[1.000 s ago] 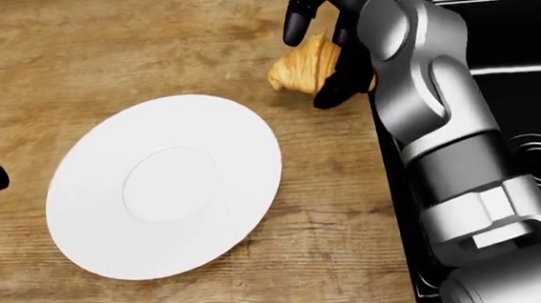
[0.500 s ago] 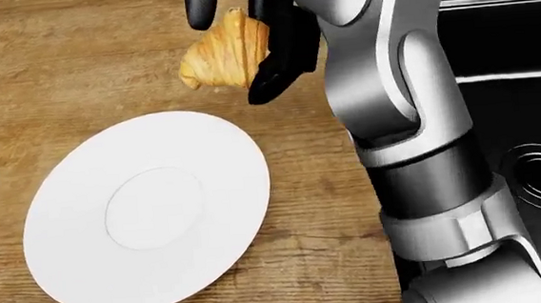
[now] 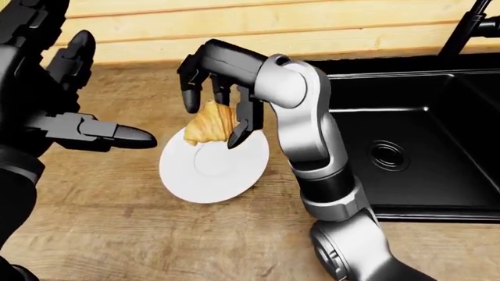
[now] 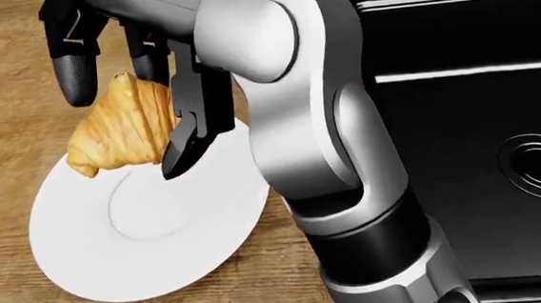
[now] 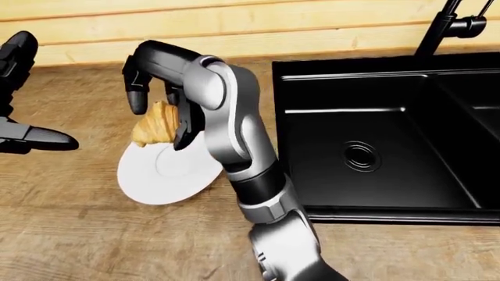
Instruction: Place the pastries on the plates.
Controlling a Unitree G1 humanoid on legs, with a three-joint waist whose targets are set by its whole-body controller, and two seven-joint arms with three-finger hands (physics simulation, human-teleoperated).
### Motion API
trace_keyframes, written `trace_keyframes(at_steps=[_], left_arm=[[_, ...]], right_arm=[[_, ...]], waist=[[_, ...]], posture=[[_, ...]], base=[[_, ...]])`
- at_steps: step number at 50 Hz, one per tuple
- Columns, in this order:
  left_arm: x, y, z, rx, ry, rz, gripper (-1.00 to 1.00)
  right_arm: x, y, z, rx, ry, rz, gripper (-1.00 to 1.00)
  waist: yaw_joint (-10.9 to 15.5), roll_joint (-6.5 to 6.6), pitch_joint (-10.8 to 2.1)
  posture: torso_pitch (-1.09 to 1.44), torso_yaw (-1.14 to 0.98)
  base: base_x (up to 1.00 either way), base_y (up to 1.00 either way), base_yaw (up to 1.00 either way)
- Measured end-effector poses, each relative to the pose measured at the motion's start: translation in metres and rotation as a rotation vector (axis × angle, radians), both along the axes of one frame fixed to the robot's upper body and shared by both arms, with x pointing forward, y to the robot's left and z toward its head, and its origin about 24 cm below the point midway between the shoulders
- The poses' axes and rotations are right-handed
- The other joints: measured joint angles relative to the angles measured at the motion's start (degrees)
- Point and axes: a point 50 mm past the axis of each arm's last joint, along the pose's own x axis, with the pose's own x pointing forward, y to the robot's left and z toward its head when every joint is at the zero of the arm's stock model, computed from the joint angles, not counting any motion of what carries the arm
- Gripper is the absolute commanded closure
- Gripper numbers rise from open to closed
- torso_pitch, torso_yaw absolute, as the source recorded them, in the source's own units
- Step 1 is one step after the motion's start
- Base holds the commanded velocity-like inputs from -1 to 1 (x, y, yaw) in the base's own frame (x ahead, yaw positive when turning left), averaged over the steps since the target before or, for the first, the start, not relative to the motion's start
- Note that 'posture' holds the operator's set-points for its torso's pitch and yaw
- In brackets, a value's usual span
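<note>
Holding: our right hand (image 4: 128, 97) has its fingers closed round the croissant (image 4: 121, 130), above the white plate (image 4: 153, 253) rim (ready to lower)
Left hand (image 3: 70, 123): spread, empty, kept clear
Sink (image 5: 375, 152): beside us, unused

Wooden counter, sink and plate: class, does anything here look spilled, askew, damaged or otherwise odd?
Nothing stands out. The round white plate lies flat and whole on the wooden counter, beside the black sink. The golden croissant is intact, held in the right hand over the plate's upper edge. The left hand is open.
</note>
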Motion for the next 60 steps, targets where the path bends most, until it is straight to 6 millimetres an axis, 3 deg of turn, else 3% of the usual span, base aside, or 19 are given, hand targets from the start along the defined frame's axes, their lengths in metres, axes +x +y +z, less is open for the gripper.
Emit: trace_keyframes(at_steps=[13, 38, 60], left_arm=[[0.001, 0.002, -0.001, 0.0, -0.001, 0.001, -1.0], [-0.001, 0.005, -0.002, -0.006, -0.004, 0.009, -1.0], [-0.001, 0.008, -0.001, -0.01, -0.008, 0.019, -1.0]], right_arm=[[0.0, 0.011, -0.022, -0.053, 0.043, 0.03, 0.34], [-0.002, 0.011, -0.039, -0.127, 0.05, 0.039, 0.19], [-0.002, 0.007, -0.052, -0.204, 0.062, 0.026, -0.31]], waist=[[-0.11, -0.16, -0.72], [0.2, -2.08, -2.64], [0.92, -3.8, -4.17]], posture=[[0.0, 0.0], [0.0, 0.0], [0.0, 0.0]], base=[[0.0, 0.0, 0.0], [0.0, 0.0, 0.0], [0.0, 0.0, 0.0]])
